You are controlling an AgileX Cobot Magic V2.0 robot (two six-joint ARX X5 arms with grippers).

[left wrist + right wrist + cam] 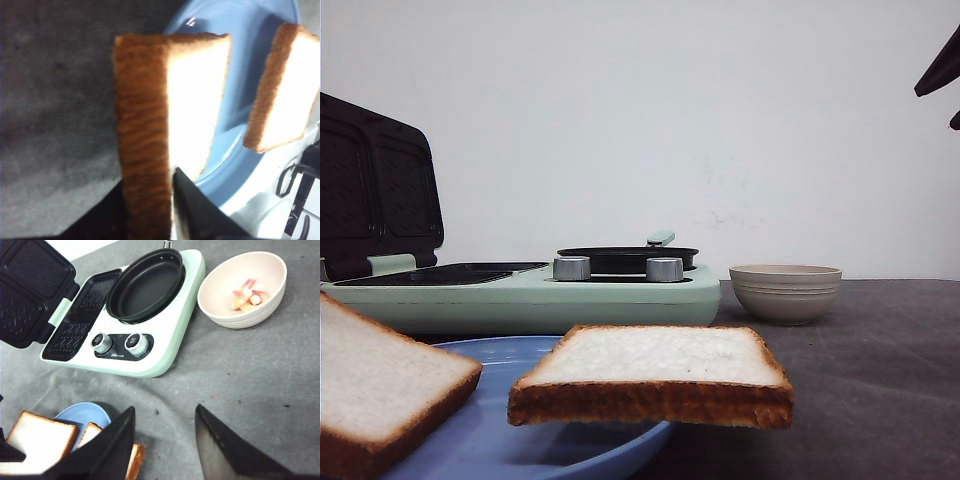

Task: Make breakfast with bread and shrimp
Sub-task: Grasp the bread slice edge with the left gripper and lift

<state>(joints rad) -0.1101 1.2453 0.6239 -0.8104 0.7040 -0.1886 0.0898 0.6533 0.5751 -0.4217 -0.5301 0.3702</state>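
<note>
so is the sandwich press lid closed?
No. In the right wrist view the sandwich press lid is swung open, with the grooved lower plate exposed and nothing on it.

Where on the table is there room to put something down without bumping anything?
The grey cloth in front of the cream bowl and beside the green cooker is bare; the open right end effector hangs over it. It gets crowded at the blue plate, where one bread slice lies and the left end effector grips the other slice.
</note>
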